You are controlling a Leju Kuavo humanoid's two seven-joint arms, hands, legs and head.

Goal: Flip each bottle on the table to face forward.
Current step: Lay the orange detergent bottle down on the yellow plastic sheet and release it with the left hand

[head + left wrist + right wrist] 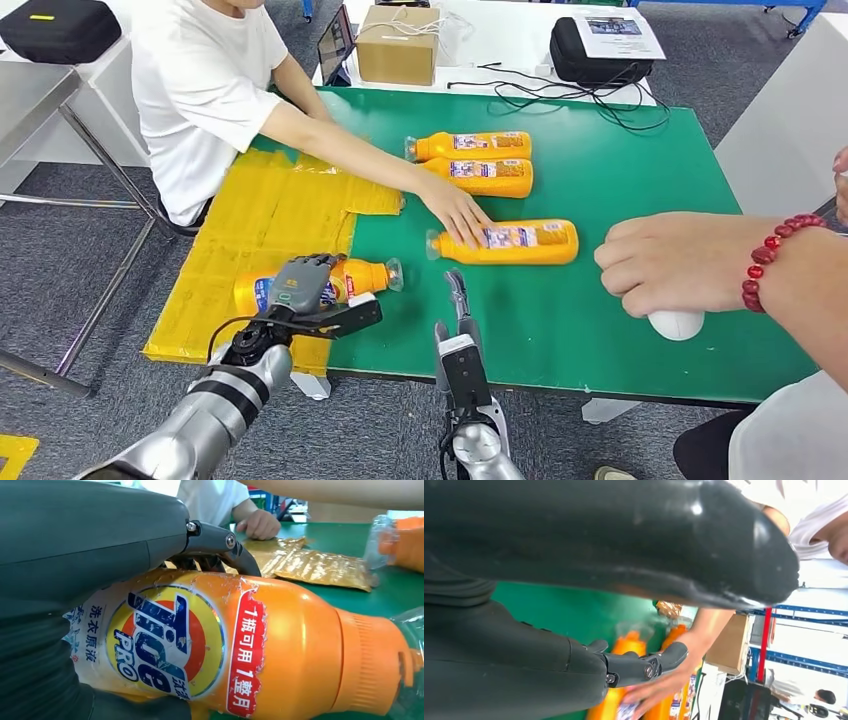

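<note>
— Where's the robot's left hand (pixel 300 283) right now?

— Down at the near left of the green table (pixel 620 330), wrapped over an orange bottle (pixel 362 276) that lies on its side, partly on the yellow sheet (pixel 265 215). The fingers (pixel 220 537) curl over the top of it. Up close the front label (pixel 167 645) shows, the round blue, red and yellow logo side.

— And the right hand (pixel 458 300)?

— Hanging over the near edge of the table, pointing forward, holding nothing. Its fingers (pixel 644 665) look stretched out rather than curled in.

— The other bottles?

— Three more, all lying down. Two (pixel 470 146) (pixel 482 177) sit side by side toward the far side, touching or nearly so. The third (pixel 510 242) is nearer the middle, and a person in a white shirt (pixel 205 85) has a hand (pixel 455 210) resting on its neck end.

— Anyone else?

— Another person's fist (pixel 665 262) on the right, red bead bracelet (pixel 775 255) at the wrist, over a white object (pixel 677 324).
</note>
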